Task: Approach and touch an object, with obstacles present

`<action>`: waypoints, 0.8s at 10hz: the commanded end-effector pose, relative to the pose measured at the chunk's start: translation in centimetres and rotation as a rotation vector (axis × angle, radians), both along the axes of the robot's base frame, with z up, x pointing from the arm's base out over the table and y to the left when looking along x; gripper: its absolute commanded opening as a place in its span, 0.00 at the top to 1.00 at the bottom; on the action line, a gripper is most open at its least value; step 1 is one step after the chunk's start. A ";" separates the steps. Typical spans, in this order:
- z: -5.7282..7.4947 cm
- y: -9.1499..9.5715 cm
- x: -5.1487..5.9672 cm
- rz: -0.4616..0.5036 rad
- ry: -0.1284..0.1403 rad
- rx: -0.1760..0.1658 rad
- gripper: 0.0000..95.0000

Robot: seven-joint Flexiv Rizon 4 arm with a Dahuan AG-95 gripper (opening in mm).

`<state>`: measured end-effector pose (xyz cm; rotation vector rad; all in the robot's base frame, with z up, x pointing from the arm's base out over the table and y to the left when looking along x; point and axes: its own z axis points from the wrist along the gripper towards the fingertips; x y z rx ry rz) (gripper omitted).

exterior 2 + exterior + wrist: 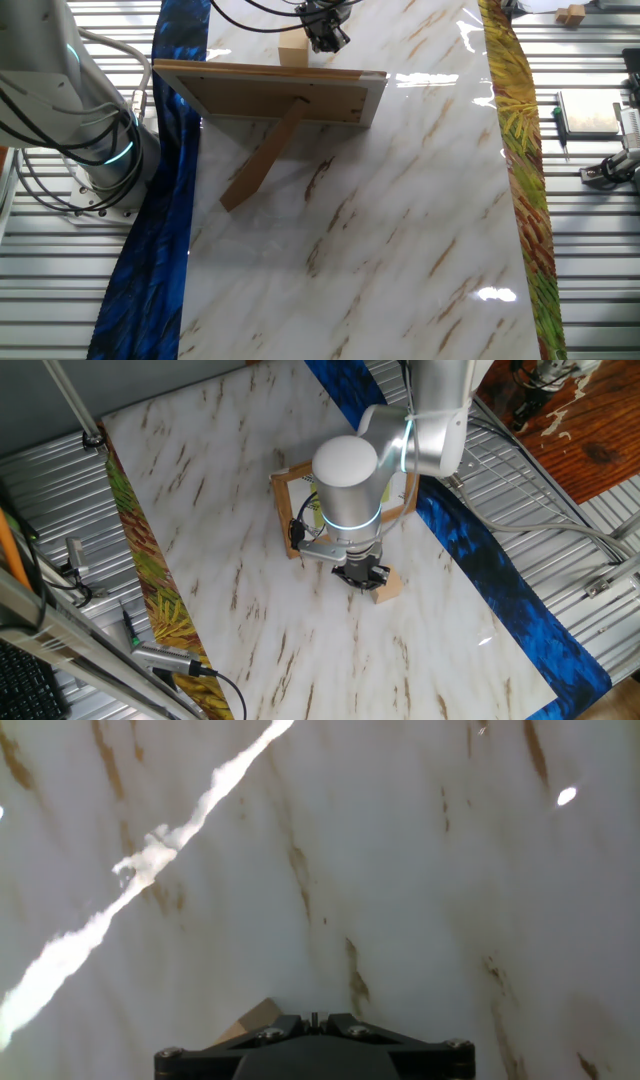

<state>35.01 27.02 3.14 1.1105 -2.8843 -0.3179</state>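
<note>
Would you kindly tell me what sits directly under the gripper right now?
The gripper hangs over the marble table, beside the small wooden cube. Its fingers are shut and not gripping the cube, but whether there is any contact with it is unclear.

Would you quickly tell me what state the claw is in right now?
Claw: low beside the small wooden cube and in front of the picture frame; shut.

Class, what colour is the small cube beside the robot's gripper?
Light tan, plain wood. The cube shows best in one fixed view, beside the gripper.
</note>
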 end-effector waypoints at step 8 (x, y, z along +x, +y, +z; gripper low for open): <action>-0.1 0.3 -0.2 -0.010 0.000 0.000 1.00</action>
